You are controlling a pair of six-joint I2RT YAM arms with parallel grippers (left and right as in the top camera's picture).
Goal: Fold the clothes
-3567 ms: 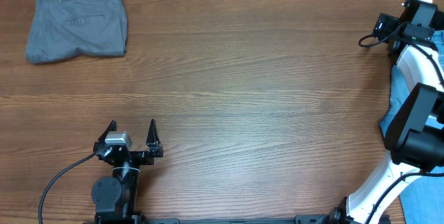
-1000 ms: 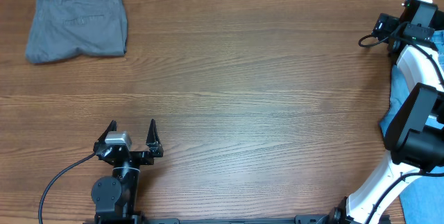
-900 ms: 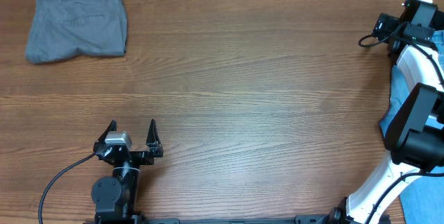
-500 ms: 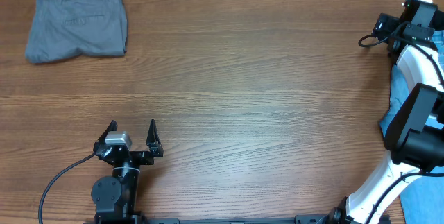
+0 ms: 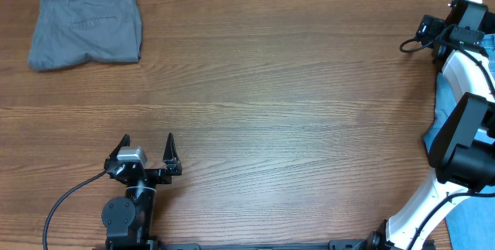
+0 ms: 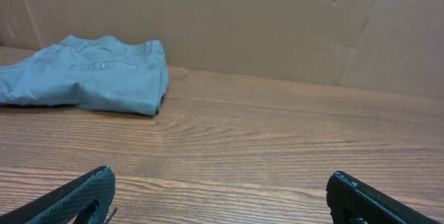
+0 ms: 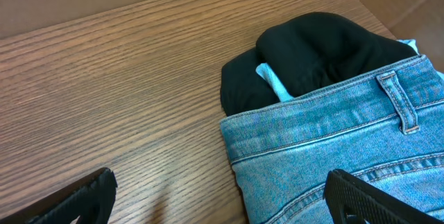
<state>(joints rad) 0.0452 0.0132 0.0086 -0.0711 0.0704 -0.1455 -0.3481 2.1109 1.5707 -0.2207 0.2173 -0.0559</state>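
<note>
Light blue denim jeans (image 7: pixel 333 154) at the right-hand edge of the bench (image 5: pixel 294 87), mostly hidden beneath the right arm in the overhead view. Seen far better from the right wrist: waistband, one belt loop and a line of double stitching, with the denim lying fairly flat on the wood. Not yet folded into any neat stack, so far as can be told from the part in view.

Touching the jeans at the waistband, a bunched black garment (image 7: pixel 312 50), its near edge tucked under the denim. Between black cloth and jeans, a narrow strip of bright blue trim (image 7: pixel 270 78).

Right pincer (image 7: pixel 220 177) just short of the jeans' waistband, fingers spread wide and gripping nothing. One finger over bare wood to the left of the jeans, the other over the denim itself. Cannot tell whether that finger touches the cloth.

Left pincer (image 5: pixel 148 136) well apart from the jeans, far across the bench toward the near left side. Also fully spread and empty, both fingers hanging clear above bare wood grain.

Furthest of all from the jeans, a pair of folded grey trousers (image 5: pixel 85 25) in the far left corner, back pocket facing up. Behind them, a brown cardboard wall (image 6: pixel 243 23) along the far edge of the bench, running back toward the jeans' side.
</note>
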